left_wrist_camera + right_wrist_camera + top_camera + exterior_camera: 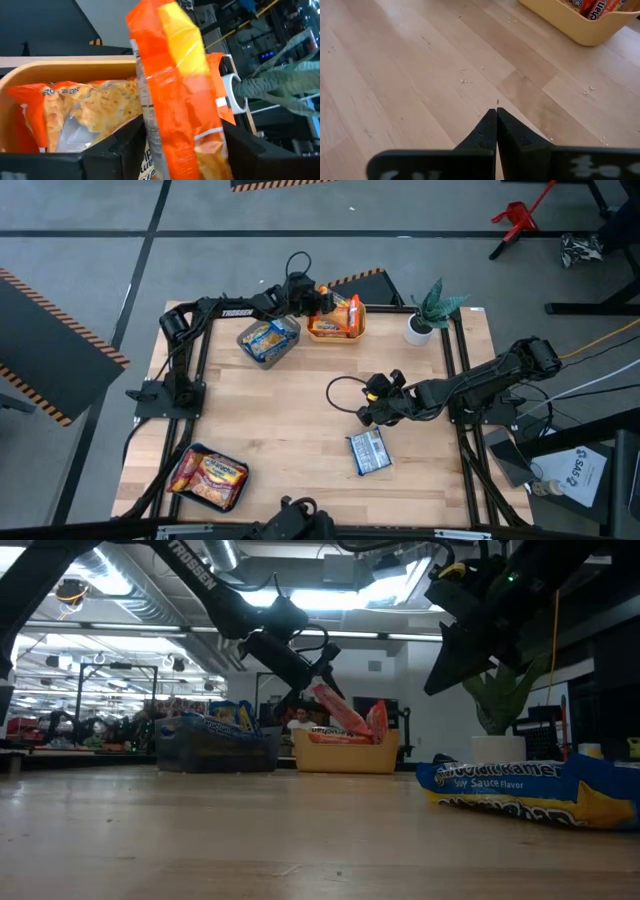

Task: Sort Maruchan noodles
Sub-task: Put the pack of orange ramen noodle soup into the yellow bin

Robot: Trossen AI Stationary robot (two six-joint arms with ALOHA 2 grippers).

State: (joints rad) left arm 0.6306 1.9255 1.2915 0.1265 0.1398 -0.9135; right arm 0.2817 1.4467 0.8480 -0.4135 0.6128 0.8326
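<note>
You are letting the left end effector (322, 299) part around an orange packet (175, 95) standing tilted over the yellow bin (337, 332); it risks toppling outside; the right end effector (496, 117), pinched closed and empty, is hovering over the worktop (290, 420).

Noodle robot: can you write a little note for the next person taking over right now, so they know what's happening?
Left pincer: over the yellow-orange bin, an orange noodle packet between its fingers; grip loosening.
Right pincer: shut, empty, hovering mid-table.
Done: orange packets in the yellow-orange bin; packets in the grey bin.
Left: one blue packet on the table near the right pincer; more packets in the bin at the front left corner.
</note>
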